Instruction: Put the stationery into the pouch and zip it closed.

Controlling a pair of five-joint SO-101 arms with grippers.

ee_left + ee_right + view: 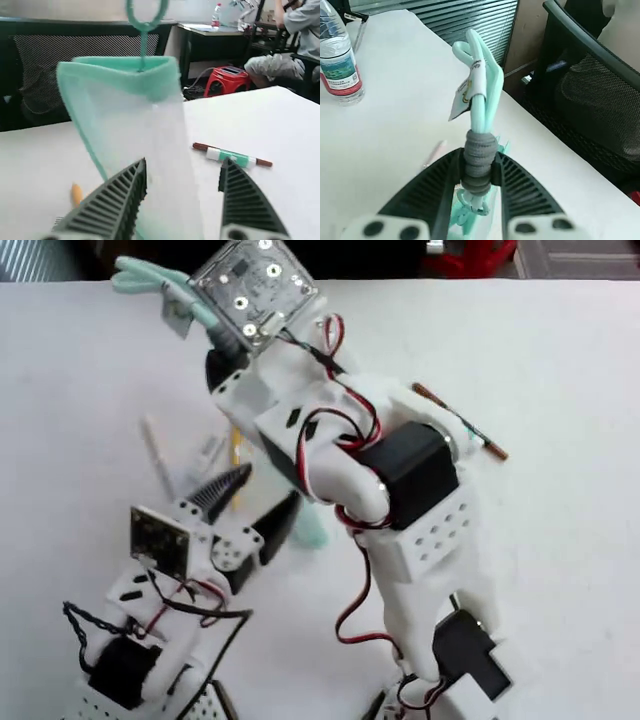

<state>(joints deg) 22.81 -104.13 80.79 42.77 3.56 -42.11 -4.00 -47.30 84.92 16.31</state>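
Observation:
A mint mesh pouch [130, 130] hangs upright above the table, and its lower edge [310, 530] shows beside the big white arm. My right gripper [480, 172] is shut on the pouch's mint strap [479, 107], at a grey band. The strap's loop [145, 278] pokes out past that arm's camera board. My left gripper [182, 185] is open at the pouch's lower part, with the mesh between its fingers [255, 502]. A brown-tipped green and white pen [232, 155] lies on the table to the right [460, 420]. A white pen [155, 455] and a yellow pencil [236, 455] lie by the left gripper.
A water bottle [337, 55] stands on the table farther off. Black mesh chairs [45, 75] stand beyond the table's far edge. The right arm's white body [420, 540] and its loose wires cross the middle of the table.

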